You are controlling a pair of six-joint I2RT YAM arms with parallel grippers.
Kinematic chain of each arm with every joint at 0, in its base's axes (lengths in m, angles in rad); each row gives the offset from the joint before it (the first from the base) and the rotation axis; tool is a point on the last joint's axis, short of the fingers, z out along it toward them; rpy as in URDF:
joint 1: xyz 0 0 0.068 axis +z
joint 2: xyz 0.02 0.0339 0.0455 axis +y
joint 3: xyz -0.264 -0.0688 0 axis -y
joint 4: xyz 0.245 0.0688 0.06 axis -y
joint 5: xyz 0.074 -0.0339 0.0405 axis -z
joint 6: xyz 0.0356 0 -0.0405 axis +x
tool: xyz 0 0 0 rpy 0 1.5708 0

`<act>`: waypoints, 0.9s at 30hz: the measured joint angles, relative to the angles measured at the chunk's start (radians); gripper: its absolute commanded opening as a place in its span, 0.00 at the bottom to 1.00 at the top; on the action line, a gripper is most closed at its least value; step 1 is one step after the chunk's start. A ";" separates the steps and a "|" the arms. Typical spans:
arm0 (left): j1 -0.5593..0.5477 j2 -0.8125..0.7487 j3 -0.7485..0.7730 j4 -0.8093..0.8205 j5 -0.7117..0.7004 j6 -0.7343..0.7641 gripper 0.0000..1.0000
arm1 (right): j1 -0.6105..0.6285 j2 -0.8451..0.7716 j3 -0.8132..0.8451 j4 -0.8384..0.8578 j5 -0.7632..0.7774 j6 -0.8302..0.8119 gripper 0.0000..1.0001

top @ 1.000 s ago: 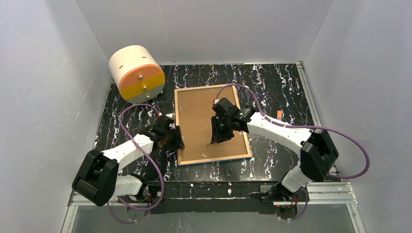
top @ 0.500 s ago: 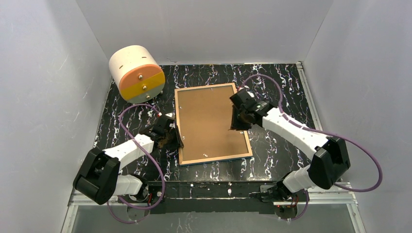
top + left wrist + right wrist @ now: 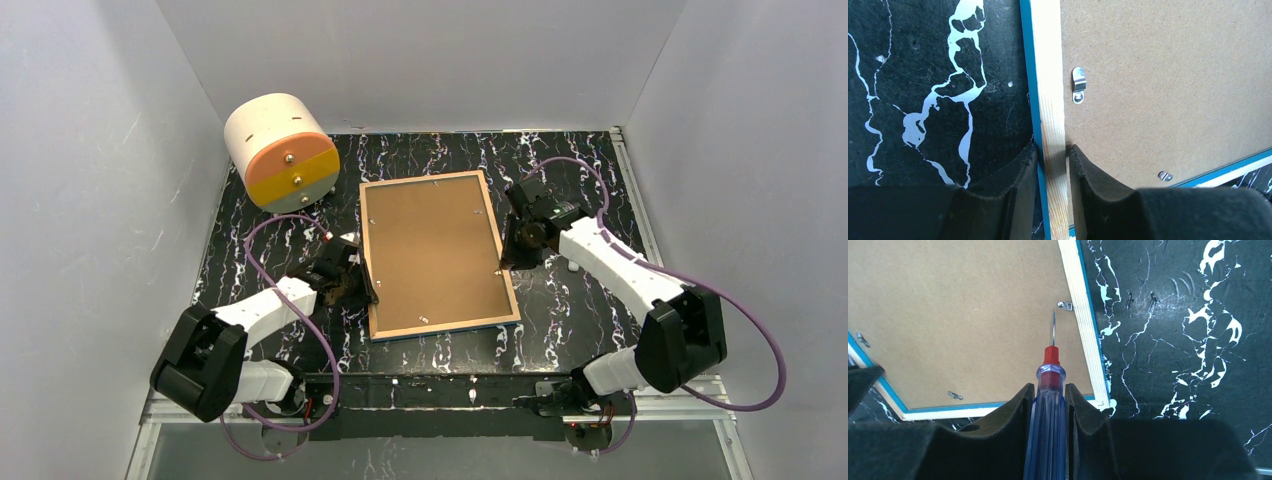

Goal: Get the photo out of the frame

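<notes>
The frame [image 3: 1050,60] lies face down on the surface, with the photo hidden under the backing board [image 3: 430,250]. My left hand [image 3: 1053,150] clamps its left rail. My right hand [image 3: 1048,390] grips a screwdriver [image 3: 1047,430], tip beside a clip [image 3: 1064,305]. The frame looks light, thin and rigid, so I judge: hold by the rails, pry the clips gently.

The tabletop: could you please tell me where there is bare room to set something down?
Bare: the far strip between frame and back wall, and the far right corner beside the right arm. Crowded: left side, with left gripper, cable and drum.
</notes>
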 measured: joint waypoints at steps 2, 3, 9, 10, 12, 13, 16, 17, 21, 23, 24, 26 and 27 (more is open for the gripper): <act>0.000 -0.002 0.000 -0.001 0.000 0.001 0.12 | 0.000 0.021 -0.001 -0.008 -0.010 -0.007 0.01; 0.000 -0.002 0.000 -0.001 0.000 0.002 0.11 | -0.001 0.032 0.000 -0.009 -0.010 -0.011 0.01; 0.000 -0.006 0.000 -0.003 -0.001 0.003 0.10 | -0.002 0.064 0.020 -0.012 -0.006 -0.037 0.01; 0.000 -0.006 0.000 -0.003 -0.001 0.003 0.10 | -0.003 0.069 0.026 -0.011 -0.004 -0.040 0.01; 0.000 -0.006 0.000 -0.003 -0.001 0.003 0.10 | -0.006 0.076 0.033 -0.011 0.002 -0.048 0.01; 0.000 -0.006 0.000 -0.003 -0.001 0.003 0.10 | -0.007 0.080 0.035 -0.010 0.006 -0.052 0.01; 0.000 -0.006 0.000 -0.003 -0.001 0.003 0.09 | -0.013 0.089 0.044 -0.011 0.016 -0.060 0.01; 0.000 -0.006 0.000 -0.003 -0.001 0.003 0.09 | -0.015 0.090 0.046 -0.011 0.018 -0.061 0.01; 0.000 -0.006 0.000 -0.003 -0.001 0.003 0.09 | -0.019 0.092 0.047 -0.013 0.021 -0.071 0.01; 0.000 -0.006 0.000 -0.003 -0.001 0.003 0.09 | -0.019 0.092 0.047 -0.016 0.020 -0.079 0.01; 0.000 -0.006 0.000 -0.003 -0.001 0.003 0.09 | -0.019 0.092 0.047 -0.019 0.019 -0.082 0.01; 0.000 -0.006 0.000 -0.003 -0.001 0.003 0.09 | -0.019 0.092 0.047 -0.027 0.016 -0.084 0.01; 0.000 -0.006 0.000 -0.003 -0.001 0.003 0.09 | -0.019 0.091 0.047 -0.033 0.013 -0.087 0.01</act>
